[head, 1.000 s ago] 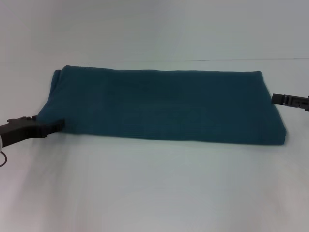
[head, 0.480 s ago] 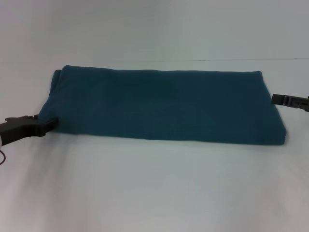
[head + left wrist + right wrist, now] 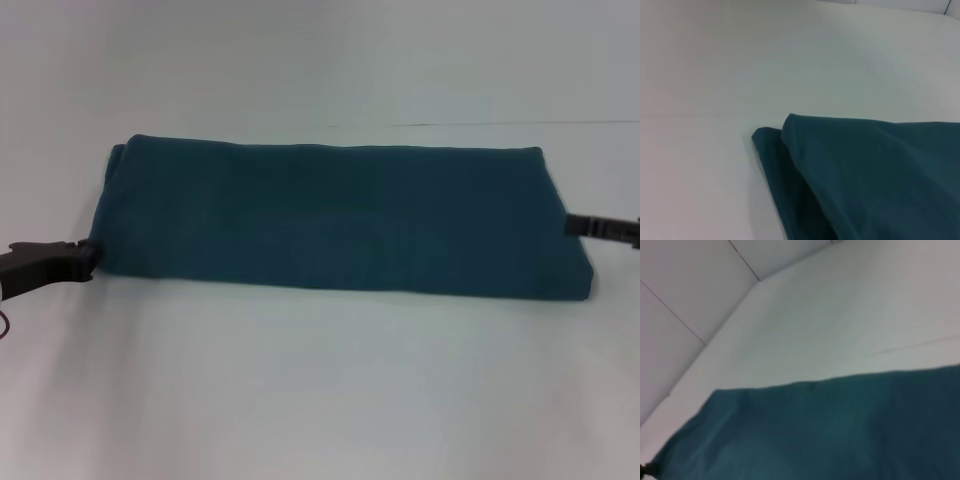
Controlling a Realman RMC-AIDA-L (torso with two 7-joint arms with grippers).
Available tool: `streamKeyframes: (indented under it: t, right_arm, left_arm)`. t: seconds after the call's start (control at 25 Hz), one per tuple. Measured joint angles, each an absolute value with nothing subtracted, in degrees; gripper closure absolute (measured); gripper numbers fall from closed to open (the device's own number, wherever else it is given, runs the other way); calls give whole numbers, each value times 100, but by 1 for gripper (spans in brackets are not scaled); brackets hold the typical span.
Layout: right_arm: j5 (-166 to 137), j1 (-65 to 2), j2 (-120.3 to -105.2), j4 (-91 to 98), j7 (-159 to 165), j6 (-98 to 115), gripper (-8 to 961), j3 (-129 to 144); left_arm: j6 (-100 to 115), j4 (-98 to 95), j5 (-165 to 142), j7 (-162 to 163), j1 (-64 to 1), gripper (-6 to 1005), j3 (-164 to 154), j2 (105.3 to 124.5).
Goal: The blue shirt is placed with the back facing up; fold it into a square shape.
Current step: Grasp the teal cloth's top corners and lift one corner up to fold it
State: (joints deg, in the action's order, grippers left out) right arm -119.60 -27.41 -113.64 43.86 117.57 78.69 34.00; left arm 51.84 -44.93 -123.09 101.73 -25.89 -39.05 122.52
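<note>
Your left gripper (image 3: 88,262) sits low at the near-left corner of the blue shirt (image 3: 340,220), its dark tip right at the cloth's edge; you cannot tell from here whether it is clenched on the fabric, released, or only touching it. Your right gripper (image 3: 580,225) is at the opposite short end, its tip meeting the shirt's right edge about halfway along that side, and its state cannot be told either.

Between the two grippers the shirt lies flat on the white table (image 3: 320,390) as a long folded band, plain side up, stretching from one tip to the other. Its far edge runs straight, and its near edge slopes slightly toward you on the right-gripper side.

In the left wrist view you see the shirt's corner (image 3: 785,132) close by, with two layers showing: an upper fold lying over a lower one that pokes out just beside it. In the right wrist view the shirt (image 3: 830,435) spreads smooth across the table, its long edge straight and unwrinkled.
</note>
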Motion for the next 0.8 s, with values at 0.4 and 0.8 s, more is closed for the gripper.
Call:
streamKeyframes:
  t: [0.4, 0.8]
  right_arm:
    - [-12561, -2736, -11292, 4361, 12255, 7837, 83, 3384]
    - [-12773, -2712, -11272, 4032, 12293, 7618, 94, 3383]
  left_arm:
    - [5217, -4493, -12317, 10178, -2599, 983, -3902, 12252]
    - [5221, -4491, -12316, 10178, -2610, 996, -3902, 12252]
